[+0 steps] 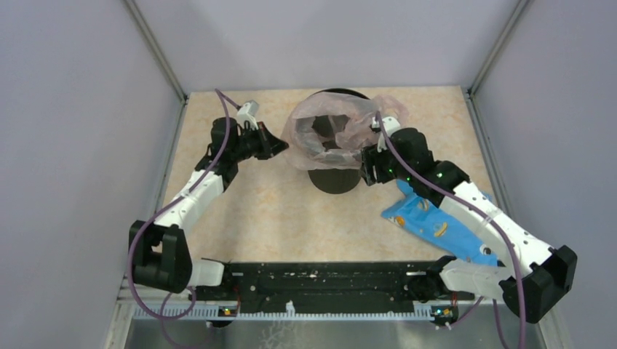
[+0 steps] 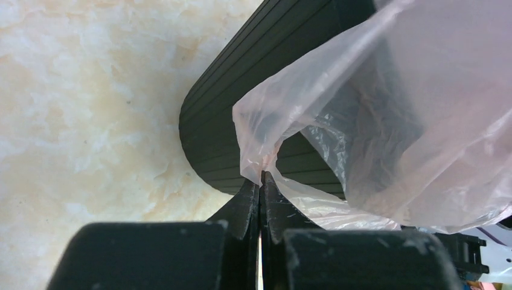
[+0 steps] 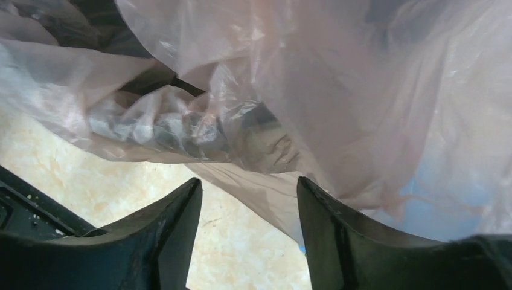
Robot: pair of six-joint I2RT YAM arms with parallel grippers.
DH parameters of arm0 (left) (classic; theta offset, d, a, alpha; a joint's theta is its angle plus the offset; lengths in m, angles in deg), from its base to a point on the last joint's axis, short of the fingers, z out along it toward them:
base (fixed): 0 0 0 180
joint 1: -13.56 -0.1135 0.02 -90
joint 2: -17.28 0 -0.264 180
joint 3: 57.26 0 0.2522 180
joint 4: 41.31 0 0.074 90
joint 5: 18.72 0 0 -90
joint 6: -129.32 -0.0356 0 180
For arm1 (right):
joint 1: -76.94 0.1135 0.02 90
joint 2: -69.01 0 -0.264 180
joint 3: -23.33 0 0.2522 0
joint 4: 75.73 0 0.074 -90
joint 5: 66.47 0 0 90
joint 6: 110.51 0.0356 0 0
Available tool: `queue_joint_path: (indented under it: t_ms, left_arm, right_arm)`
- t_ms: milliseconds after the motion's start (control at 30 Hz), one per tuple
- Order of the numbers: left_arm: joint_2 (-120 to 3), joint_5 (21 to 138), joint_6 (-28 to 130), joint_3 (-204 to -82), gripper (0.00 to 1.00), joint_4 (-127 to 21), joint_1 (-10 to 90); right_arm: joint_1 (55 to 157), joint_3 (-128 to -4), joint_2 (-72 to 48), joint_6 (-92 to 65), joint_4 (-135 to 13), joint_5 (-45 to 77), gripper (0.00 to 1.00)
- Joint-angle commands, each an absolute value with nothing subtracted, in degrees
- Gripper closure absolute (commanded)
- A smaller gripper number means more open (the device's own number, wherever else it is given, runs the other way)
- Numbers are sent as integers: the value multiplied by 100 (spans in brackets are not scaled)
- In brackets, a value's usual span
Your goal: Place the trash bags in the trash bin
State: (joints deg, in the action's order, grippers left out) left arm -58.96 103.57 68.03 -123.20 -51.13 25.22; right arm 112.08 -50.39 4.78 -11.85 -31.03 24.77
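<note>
The black round trash bin (image 1: 333,178) stands mid-table, far side. A pale-pink translucent trash bag (image 1: 342,123) is draped over its rim, mouth open and crumpled. My left gripper (image 1: 282,148) is at the bin's left side, shut on the bag's edge; in the left wrist view the tips (image 2: 261,179) pinch the film (image 2: 386,121) in front of the ribbed bin wall (image 2: 241,90). My right gripper (image 1: 368,164) sits at the bin's right side, open. In the right wrist view its jaws (image 3: 248,182) stand apart, with bag film (image 3: 338,90) hanging just above and brushing the right finger (image 3: 326,223).
A flat blue packet (image 1: 428,224) lies on the table under my right arm. Grey walls close in the beige marbled table (image 1: 276,218) on three sides. The black arm base rail (image 1: 327,280) runs along the near edge.
</note>
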Motion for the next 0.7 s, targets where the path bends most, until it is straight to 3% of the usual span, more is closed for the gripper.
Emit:
queue_joint_path:
  t_ms: [0,167,433,667]
  left_arm:
    - [-5943,10330,6783,-12714,100,-4676,2490]
    - [-6041,10224,6728,-12947,100,-4812,2489]
    - [-6183,10034,6665,-13263,100,-4988,2482]
    - [-6279,9971,6674,-13447,100,-4984,2481]
  right_arm:
    - [11234,-5730,814,-1155,-2787,2428,35]
    - [11234,-6369,796,-1032,-2300,2718,23]
    - [11233,-7410,616,-1119,-2181,3154,21]
    - [11236,-8433,-304,-1496,-2530,3249,24]
